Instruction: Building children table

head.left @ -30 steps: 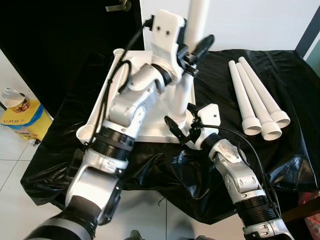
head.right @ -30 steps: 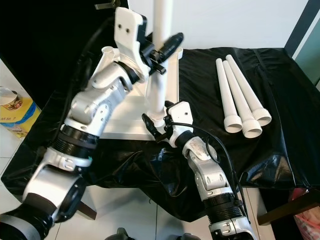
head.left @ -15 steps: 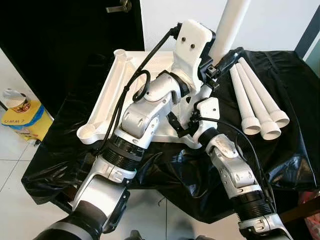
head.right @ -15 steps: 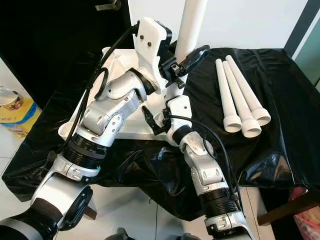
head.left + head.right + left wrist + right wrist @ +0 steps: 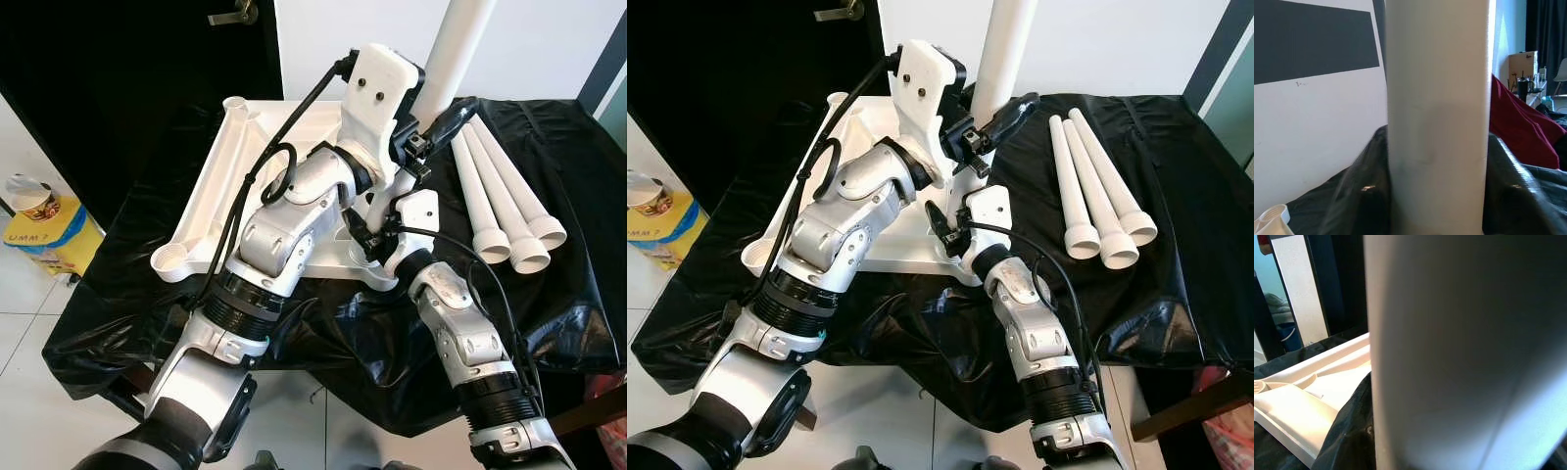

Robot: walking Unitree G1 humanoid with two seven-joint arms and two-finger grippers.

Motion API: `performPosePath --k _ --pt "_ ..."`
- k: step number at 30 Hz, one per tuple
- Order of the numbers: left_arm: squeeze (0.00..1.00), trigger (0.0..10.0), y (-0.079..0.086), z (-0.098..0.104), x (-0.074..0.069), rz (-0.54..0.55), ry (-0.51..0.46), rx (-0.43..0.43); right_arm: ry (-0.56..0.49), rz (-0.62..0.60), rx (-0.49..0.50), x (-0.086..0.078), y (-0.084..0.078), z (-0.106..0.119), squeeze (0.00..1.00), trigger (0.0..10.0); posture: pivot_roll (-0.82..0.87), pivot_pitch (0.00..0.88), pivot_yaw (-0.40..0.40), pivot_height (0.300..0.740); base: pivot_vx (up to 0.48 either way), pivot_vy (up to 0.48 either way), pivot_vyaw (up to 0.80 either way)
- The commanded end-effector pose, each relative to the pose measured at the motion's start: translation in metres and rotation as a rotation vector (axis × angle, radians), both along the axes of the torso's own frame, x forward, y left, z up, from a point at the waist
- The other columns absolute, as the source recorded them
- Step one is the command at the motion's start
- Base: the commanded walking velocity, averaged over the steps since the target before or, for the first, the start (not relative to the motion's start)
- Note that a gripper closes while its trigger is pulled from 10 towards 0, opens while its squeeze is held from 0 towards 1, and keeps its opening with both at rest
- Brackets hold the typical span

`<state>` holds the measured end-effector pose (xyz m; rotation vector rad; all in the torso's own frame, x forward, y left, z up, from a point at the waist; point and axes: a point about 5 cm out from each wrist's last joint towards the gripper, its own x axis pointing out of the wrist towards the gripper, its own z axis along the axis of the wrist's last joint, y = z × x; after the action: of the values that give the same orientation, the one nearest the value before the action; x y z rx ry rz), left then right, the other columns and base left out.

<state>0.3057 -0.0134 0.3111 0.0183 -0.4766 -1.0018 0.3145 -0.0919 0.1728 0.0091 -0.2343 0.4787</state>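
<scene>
Standing nearly upright, tilted slightly, at a corner of the upturned white tabletop [image 5: 294, 147]: one white leg [image 5: 1004, 44]. Clamped on its middle, the left gripper [image 5: 980, 127], one black finger [image 5: 1009, 106] showing across the leg. Held low against the leg's base, the right gripper [image 5: 364, 233], fingers too hidden to tell whether apart or together. Lying side by side close together on the black-covered table [image 5: 578, 294]: three spare legs [image 5: 500, 201]. Sitting on the floor beside the table: a yellow box [image 5: 44, 235].
</scene>
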Motion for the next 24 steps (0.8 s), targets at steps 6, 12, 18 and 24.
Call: performPosePath --k 6,12,18,24 --pt "1.00 10.0 -0.004 0.001 -0.008 -0.044 0.001 -0.021 0.034 -0.030 -0.004 0.002 0.000 -0.003 0.00 10.0 -0.01 0.000 0.000 0.740 0.000 0.000 0.00" --pt "0.00 10.0 0.002 0.001 -0.007 -0.023 -0.002 -0.032 0.038 -0.060 0.008 0.004 -0.003 -0.003 0.00 10.0 -0.01 0.000 0.004 0.740 0.000 0.000 0.00" --pt "0.00 10.0 0.011 0.001 -0.007 0.036 -0.010 -0.086 0.038 -0.092 0.015 0.004 -0.007 -0.005 0.00 10.0 -0.01 0.000 0.007 0.740 0.000 0.000 0.00" --pt "0.00 10.0 0.017 -0.002 -0.006 0.053 0.004 -0.104 0.046 -0.119 0.029 0.005 -0.010 -0.006 0.00 10.0 0.00 0.000 0.008 0.740 0.000 0.000 0.00"
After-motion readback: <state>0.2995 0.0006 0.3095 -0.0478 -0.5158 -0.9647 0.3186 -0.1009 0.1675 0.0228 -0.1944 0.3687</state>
